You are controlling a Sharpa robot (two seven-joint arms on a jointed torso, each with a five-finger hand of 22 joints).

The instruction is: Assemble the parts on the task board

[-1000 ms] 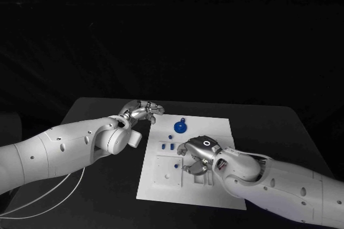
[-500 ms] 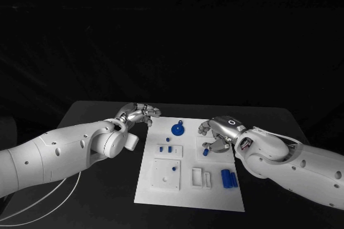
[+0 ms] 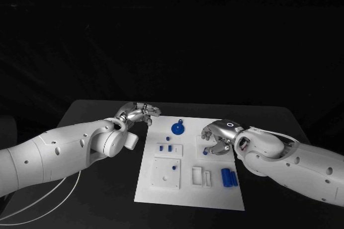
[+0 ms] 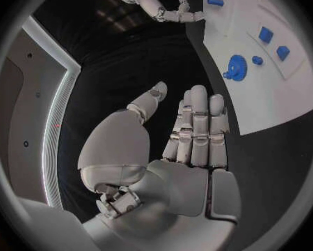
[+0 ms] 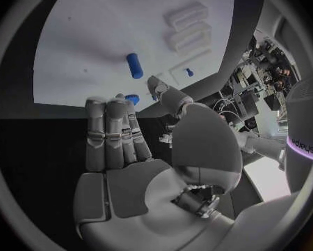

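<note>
Fingers of both hands — left (image 3: 140,111), right (image 3: 217,137) — apart, nothing held.

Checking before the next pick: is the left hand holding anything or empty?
Empty. The left hand shows straight fingers and a bare palm, hovering off the task board.

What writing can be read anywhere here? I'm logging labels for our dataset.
Small lettering on the white housing beside a purple ring: too small to read.
Task board and blue parts: no text.
Right hand: a plain ring mark on its back, no letters.
</note>
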